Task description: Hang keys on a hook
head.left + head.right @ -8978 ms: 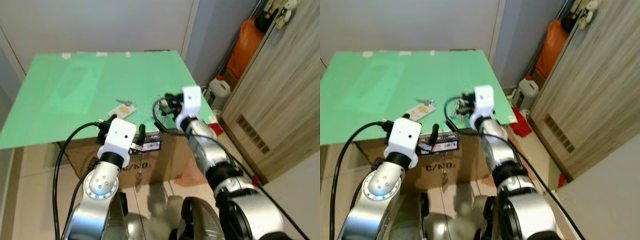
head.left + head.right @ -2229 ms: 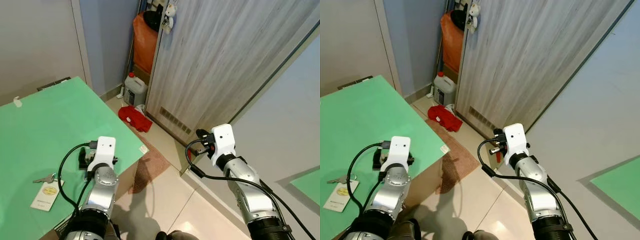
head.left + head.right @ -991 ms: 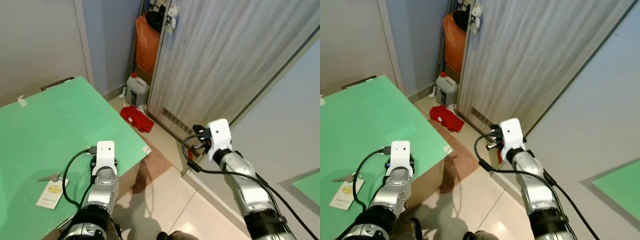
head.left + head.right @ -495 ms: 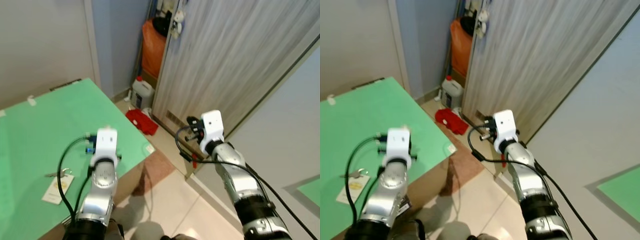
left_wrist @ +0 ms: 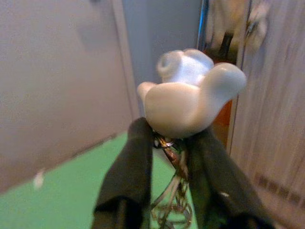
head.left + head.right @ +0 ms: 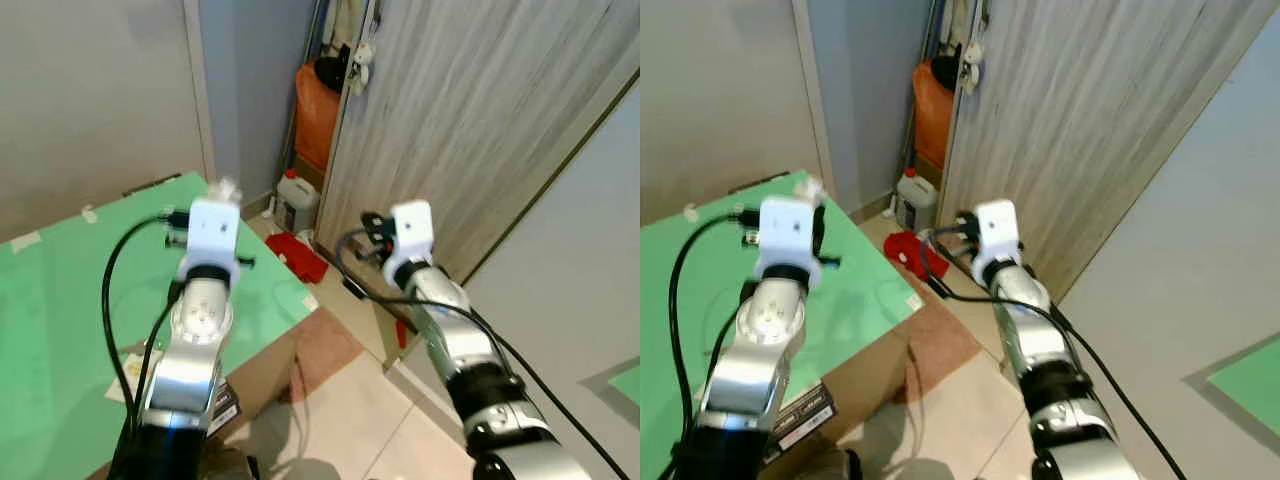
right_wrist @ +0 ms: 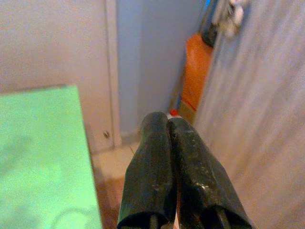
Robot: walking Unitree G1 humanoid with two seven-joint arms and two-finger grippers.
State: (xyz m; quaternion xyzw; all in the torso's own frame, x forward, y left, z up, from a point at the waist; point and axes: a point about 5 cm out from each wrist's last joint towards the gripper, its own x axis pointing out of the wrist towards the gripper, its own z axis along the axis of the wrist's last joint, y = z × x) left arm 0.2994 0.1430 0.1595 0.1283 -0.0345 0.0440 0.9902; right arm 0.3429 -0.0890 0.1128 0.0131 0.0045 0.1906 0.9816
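My left gripper [image 5: 164,167] is clamped on the keys [image 5: 172,200], its two black fingers [image 5: 126,176] pinching the ring just under a white, rounded charm [image 5: 188,98] that sticks up between the tips, with thin wire loops of the ring hanging down between the fingers. It is raised in front of me above the green table [image 6: 60,300], well apart from the wooden door [image 6: 470,110] and the narrow gap beside it where small white things hang high up [image 6: 360,60]; I take that to be the hook area, though I cannot make out a hook itself. My right gripper [image 7: 167,143] has its fingers pressed together with nothing between them, held out toward the same corner, where an orange bag [image 7: 195,71] stands. The main risk, as I judge it, is that the grip sits so close to the charm that the ring has little free loop to slip over a hook, so I could bump and miss it. The ring could also twist or slide out if I swing the arm quickly. A tagged second key [image 6: 125,370] lies on the table.
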